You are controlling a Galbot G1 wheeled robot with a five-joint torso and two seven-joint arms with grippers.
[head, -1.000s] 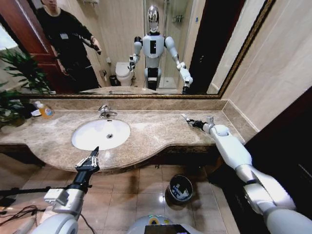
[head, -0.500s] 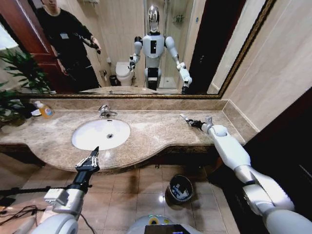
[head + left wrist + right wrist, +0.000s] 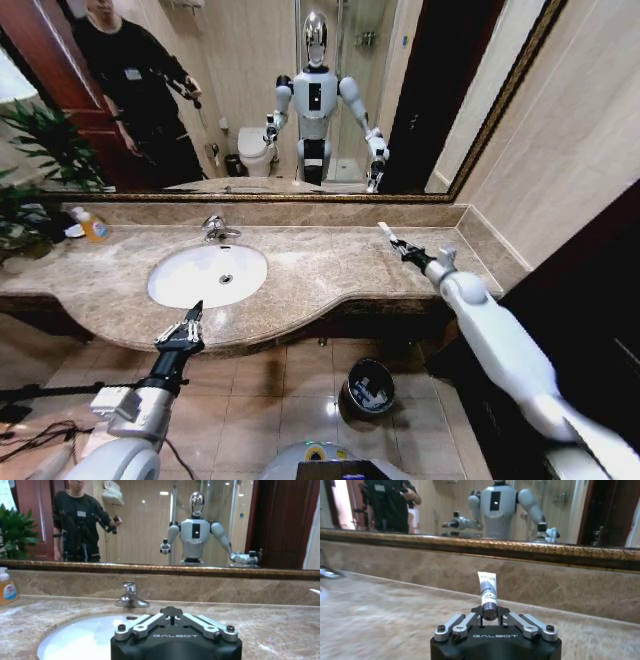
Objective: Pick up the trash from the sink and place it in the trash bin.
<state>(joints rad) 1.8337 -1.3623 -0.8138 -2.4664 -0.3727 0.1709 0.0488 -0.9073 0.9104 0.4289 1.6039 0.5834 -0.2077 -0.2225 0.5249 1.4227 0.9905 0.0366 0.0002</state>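
Right gripper [image 3: 397, 243] clamps a white tube [image 3: 487, 592] above the counter [image 3: 320, 270], right of the sink [image 3: 207, 275] — left gripper [image 3: 181, 332] hangs shut before the sink's front edge.

Head view looking down at counter [image 3: 330, 270]; both wrist views low, near it, facing mirror [image 3: 150, 521].

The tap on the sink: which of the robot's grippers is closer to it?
Left. The left gripper hovers at the counter's front edge, just before the sink, facing the tap. The right gripper, shut on a small tube, is far along the counter.
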